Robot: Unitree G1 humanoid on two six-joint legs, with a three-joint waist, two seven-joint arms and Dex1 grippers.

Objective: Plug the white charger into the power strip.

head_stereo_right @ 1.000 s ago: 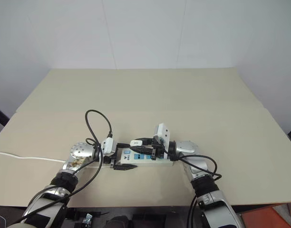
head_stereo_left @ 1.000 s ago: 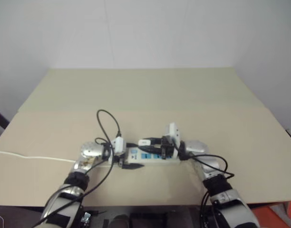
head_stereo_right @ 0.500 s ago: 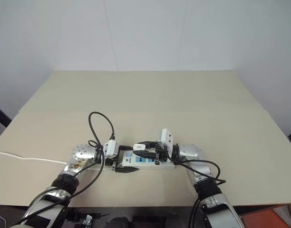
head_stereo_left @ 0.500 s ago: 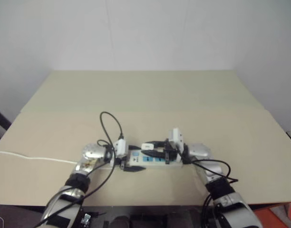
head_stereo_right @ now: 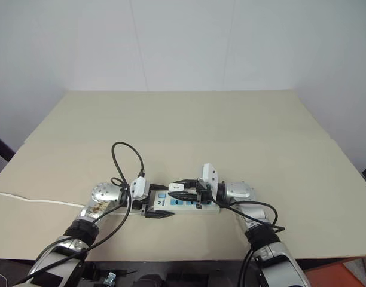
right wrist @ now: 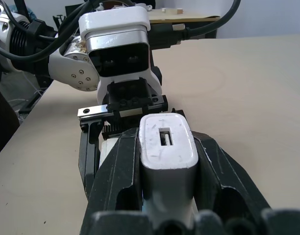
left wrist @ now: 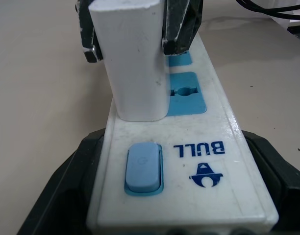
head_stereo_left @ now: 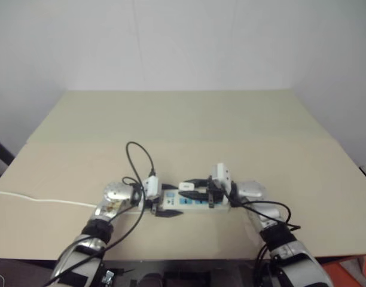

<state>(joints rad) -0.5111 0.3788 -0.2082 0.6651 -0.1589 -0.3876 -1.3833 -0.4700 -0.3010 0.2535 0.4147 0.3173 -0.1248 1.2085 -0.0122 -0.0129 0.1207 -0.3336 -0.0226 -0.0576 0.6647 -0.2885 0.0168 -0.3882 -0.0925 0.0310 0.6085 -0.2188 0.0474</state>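
Note:
The power strip [head_stereo_left: 194, 202] lies across the near part of the table, its blue sockets facing up. My left gripper [head_stereo_left: 165, 202] is shut on its switch end, and its black fingers [left wrist: 62, 191] hug both long sides of the strip. The white charger [left wrist: 133, 58] stands upright with its lower end against the strip's face, over the socket beside the blue switch [left wrist: 144, 167]; its prongs are hidden. My right gripper [head_stereo_left: 192, 188] reaches in from the right and is shut on the charger [right wrist: 167, 142], with one finger on each side.
The strip's thin white cord [head_stereo_left: 39, 199] runs off to the left along the beige table [head_stereo_left: 183, 119]. A black cable loop [head_stereo_left: 138, 156] arches over my left wrist. The table's front edge is close below both arms.
My right gripper has sunk a little with the charger, bringing it closer to the strip. The whole picture has shifted with the camera. My left gripper has kept its hold.

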